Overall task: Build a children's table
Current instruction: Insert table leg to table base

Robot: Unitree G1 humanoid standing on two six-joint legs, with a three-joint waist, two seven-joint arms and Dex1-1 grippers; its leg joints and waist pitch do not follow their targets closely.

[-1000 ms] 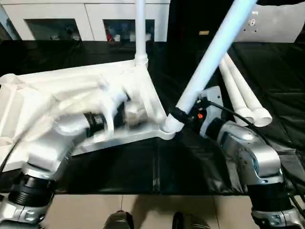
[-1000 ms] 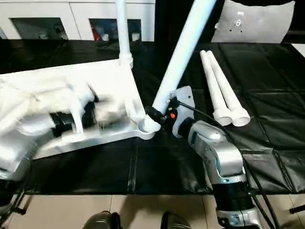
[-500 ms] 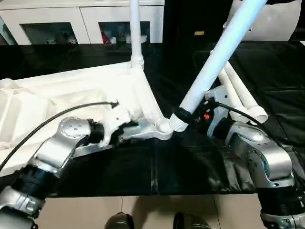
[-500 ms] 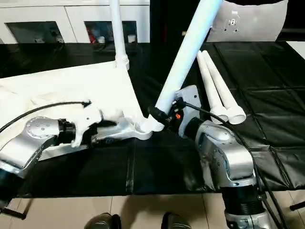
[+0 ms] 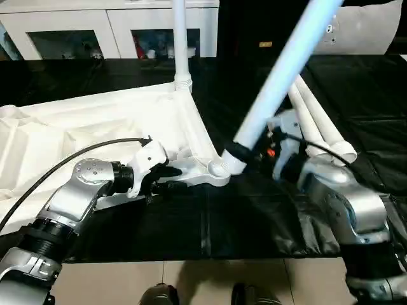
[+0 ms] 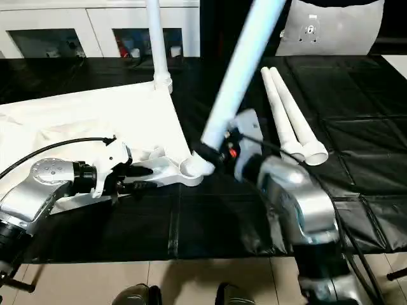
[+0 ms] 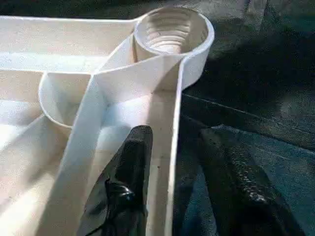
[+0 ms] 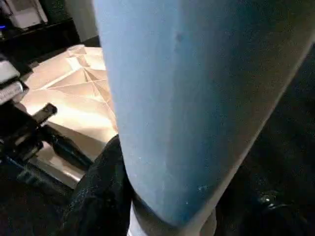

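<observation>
Straddling the top's (image 5: 95,121) near rim beside its empty corner socket (image 7: 172,32), the left gripper (image 7: 179,169) looks, though dimly seen, set to steady it while the right gripper (image 5: 240,154), clamped on a leg (image 5: 280,82), angles it toward that socket.

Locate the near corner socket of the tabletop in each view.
Left eye view: corner socket, centre, at the tilted leg's foot.
Right eye view: socket, left of centre.
Left wrist view: ribbed open ring.
Right wrist view: hidden behind the leg.
Shared landmark: tabletop rim running to the socket.
</observation>
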